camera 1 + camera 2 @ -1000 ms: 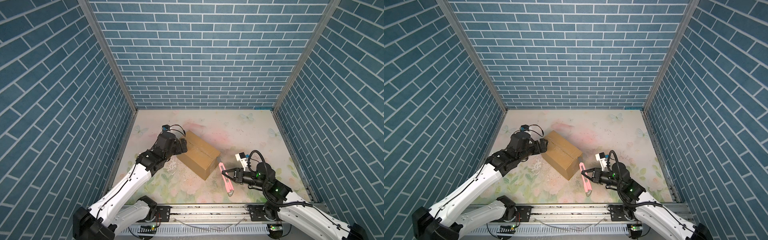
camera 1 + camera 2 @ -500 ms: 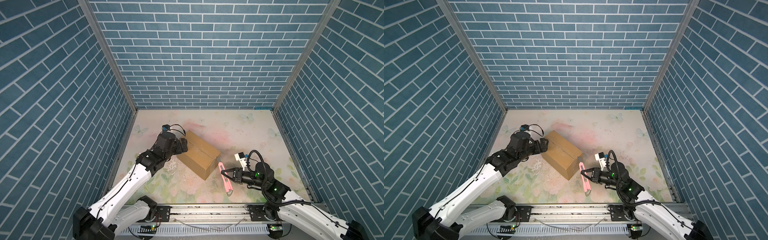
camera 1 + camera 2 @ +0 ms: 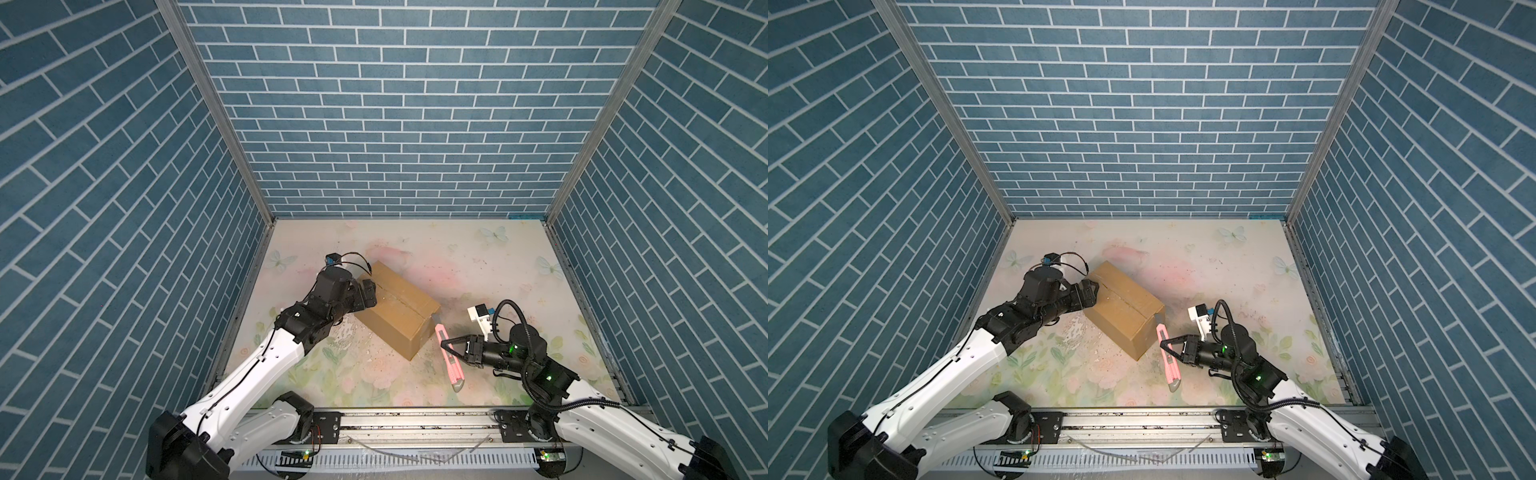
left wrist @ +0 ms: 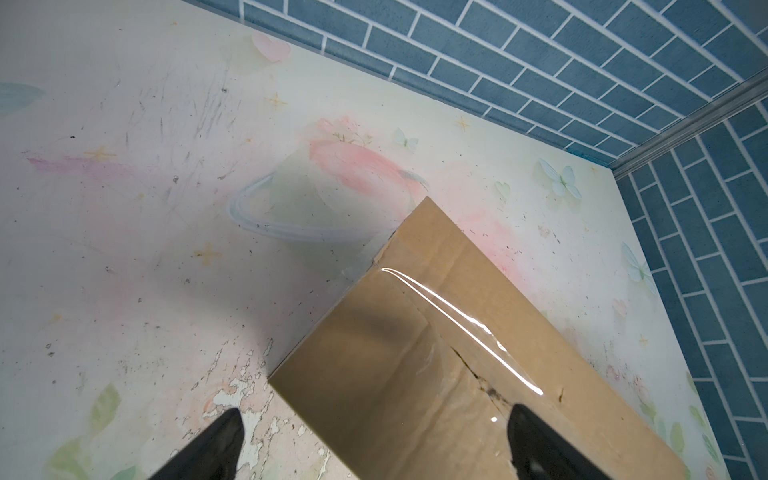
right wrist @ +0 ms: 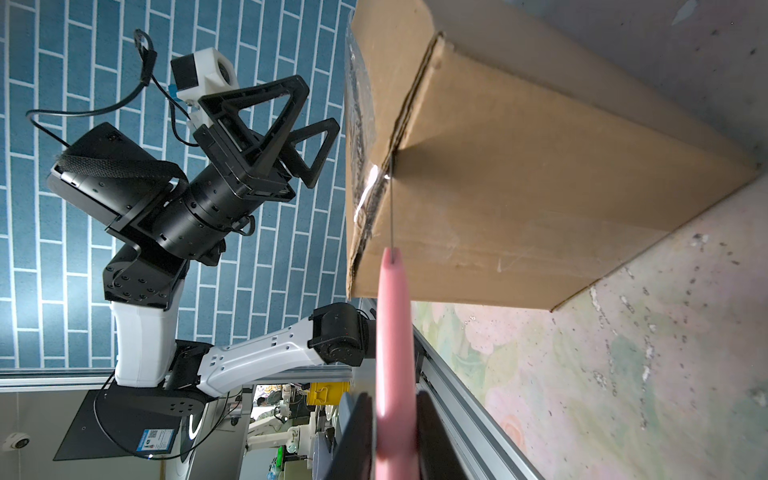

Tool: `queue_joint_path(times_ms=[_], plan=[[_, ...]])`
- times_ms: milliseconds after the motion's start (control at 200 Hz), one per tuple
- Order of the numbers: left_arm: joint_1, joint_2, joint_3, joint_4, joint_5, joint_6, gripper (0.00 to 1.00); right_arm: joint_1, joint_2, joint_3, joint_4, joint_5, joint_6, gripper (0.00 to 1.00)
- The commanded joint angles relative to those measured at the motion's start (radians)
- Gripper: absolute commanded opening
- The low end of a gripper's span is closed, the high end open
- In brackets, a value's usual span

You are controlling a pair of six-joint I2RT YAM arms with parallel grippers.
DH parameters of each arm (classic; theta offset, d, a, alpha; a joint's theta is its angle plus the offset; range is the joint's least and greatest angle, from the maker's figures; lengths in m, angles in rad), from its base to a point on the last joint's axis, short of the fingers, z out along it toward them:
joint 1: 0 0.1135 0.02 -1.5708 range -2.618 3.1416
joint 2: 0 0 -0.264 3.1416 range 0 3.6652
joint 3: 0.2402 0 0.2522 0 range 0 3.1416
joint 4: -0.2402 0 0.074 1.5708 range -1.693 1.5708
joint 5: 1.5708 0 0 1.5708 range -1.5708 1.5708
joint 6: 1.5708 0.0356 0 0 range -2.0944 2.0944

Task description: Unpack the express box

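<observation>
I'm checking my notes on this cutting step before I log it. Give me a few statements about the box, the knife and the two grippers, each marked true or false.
1. The right gripper is shut on the pink knife. True.
2. The knife's blade is retracted. False: a thin blade is out and meets the seam at the end of the express box.
3. The left gripper clamps the box. False: its jaws stand wide open at the box's other end.
4. Clear tape lies along the box's top seam. True.
</observation>
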Motion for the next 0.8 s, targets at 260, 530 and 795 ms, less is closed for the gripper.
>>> queue_joint_path(times_ms=[260,530,795], plan=[[0.006,-0.006,-0.036,0.055,0.026,-0.033,1.0,0.011,0.045,-0.035,0.171,-0.019,0.083,0.0],[0.004,0.001,-0.049,0.086,0.042,-0.051,1.0,0.02,0.099,-0.025,0.202,-0.024,0.078,0.0],[-0.064,-0.027,-0.042,0.076,0.029,-0.096,1.0,0.02,0.114,-0.003,0.168,-0.026,0.053,0.0]])
